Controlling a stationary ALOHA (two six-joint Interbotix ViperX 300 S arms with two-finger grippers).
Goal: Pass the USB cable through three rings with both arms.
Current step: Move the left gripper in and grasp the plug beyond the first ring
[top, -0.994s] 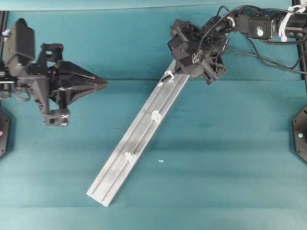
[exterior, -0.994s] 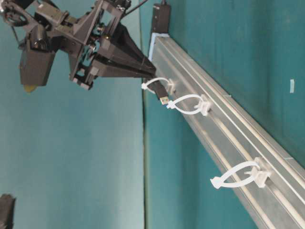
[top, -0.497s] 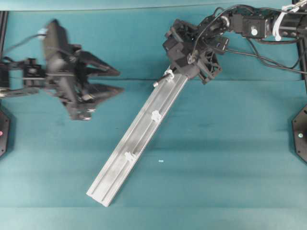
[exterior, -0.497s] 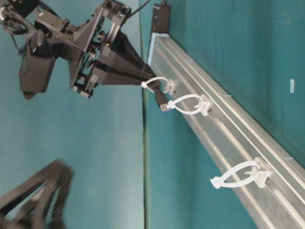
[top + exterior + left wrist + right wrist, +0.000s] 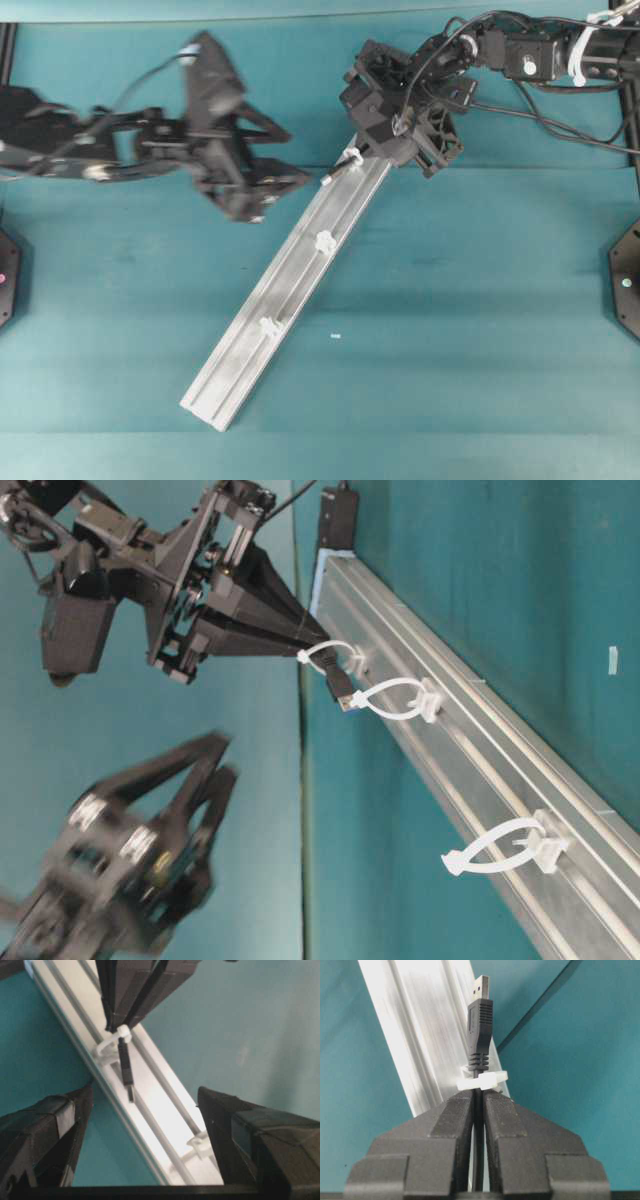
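USB cable (image 5: 480, 1025) through first ring (image 5: 482, 1081)

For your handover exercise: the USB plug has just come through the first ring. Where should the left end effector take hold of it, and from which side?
Grip the black moulded plug body of the USB cable just past the first ring, pinching its flat faces. Come from the far side of that ring, opposite the right end effector, since the plug pokes out free there, short of the second ring.
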